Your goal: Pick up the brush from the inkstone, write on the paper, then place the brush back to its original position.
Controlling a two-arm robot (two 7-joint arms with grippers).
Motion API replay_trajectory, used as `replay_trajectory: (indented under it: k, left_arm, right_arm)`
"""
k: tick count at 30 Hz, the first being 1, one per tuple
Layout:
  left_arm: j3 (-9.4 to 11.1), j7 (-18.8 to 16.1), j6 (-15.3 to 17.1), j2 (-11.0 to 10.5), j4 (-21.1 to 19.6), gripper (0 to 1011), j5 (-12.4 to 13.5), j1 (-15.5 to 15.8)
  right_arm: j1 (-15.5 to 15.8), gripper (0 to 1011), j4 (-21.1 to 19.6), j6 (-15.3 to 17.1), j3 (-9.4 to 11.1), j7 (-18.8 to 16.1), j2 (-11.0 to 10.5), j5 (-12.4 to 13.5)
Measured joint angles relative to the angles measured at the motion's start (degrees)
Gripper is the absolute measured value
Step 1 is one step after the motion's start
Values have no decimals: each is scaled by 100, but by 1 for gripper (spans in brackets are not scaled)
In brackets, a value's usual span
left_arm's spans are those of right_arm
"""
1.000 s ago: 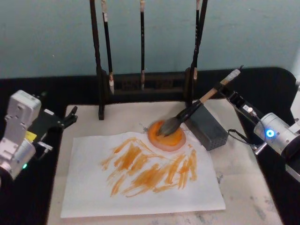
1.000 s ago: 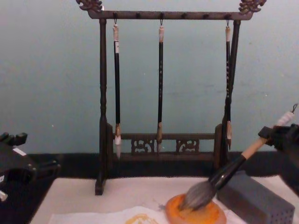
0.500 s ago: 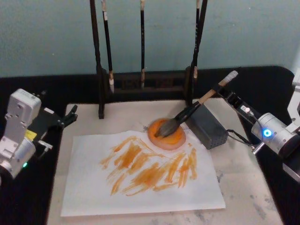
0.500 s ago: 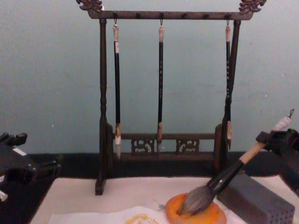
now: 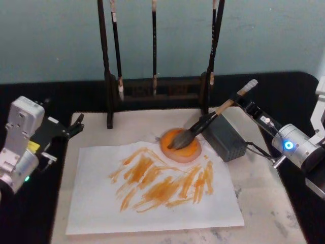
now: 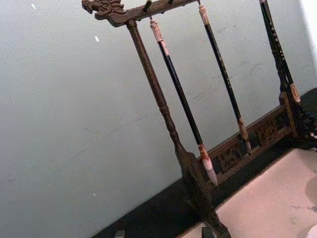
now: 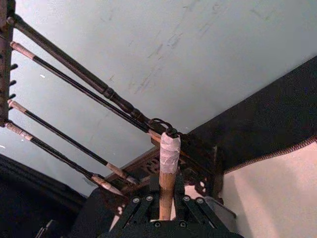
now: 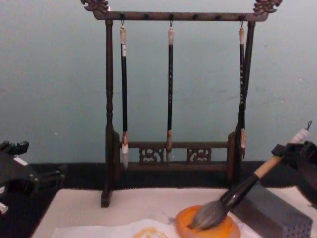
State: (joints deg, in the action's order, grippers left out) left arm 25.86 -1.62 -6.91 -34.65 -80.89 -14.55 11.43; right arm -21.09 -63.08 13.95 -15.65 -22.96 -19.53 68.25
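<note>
Orange inkstone (image 5: 185, 150) under brush (image 5: 205, 121) bristles; right hand (image 5: 244, 101) pinching handle; grey block (image 5: 228, 140) just beside; left hand (image 5: 77, 123) parked left.

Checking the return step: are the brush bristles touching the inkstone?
Touching. The chest view shows the brush bristles lying on the inkstone top with no gap; the right gripper holds its handle.

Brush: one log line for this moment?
right claw: shut on brush | bristles: on inkstone | paper: orange strokes | left claw: parked at left
</note>
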Motion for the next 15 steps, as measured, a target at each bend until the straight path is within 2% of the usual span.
replay_trajectory:
  k: [5, 15]
  left_arm:
    - [0, 0, 0, 0, 0, 1001, 0, 0]
    - [0, 0, 0, 0, 0, 1001, 0, 0]
  right_arm:
    - [-7, 168, 10, -30, -56, 52, -30, 52]
    - [-8, 168, 10, -25, -44, 46, -22, 48]
